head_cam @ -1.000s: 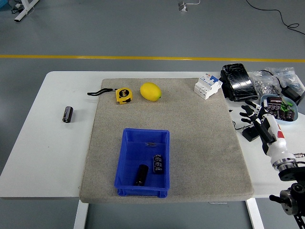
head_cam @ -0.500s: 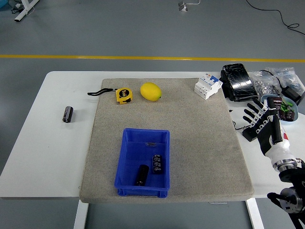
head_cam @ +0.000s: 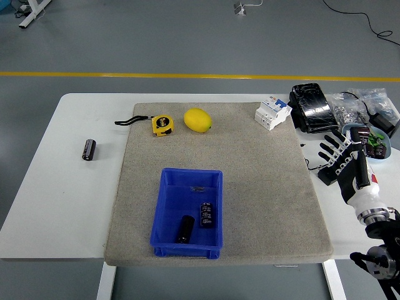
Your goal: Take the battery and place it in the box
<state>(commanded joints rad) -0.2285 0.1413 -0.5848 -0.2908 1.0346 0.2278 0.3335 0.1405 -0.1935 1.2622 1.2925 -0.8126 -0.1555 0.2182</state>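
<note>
The right hand has stopped turning: a second ago it was rotating, the palm coming round and the fingers fanning out, and over the last half second nothing about it has shifted. It hangs over the right edge of the desk, fingers spread, holding nothing. No left hand is to be seen.

Far across from the hand, well off to its left and past the whole width of the grey mat, a lone battery lies on the bare desk, untouched. Nearer the hand, down and to its left, the blue box sits on the mat with two dark cylinders already lying inside, side by side but apart.

My reading is that the hand has let go of its last load and pulled back, and is now idle between rounds. The one battery left out is a long reach for this arm; the other arm would be far better placed for it. The tape measure, lemon and white breaker up at the mat's far end play no part.
</note>
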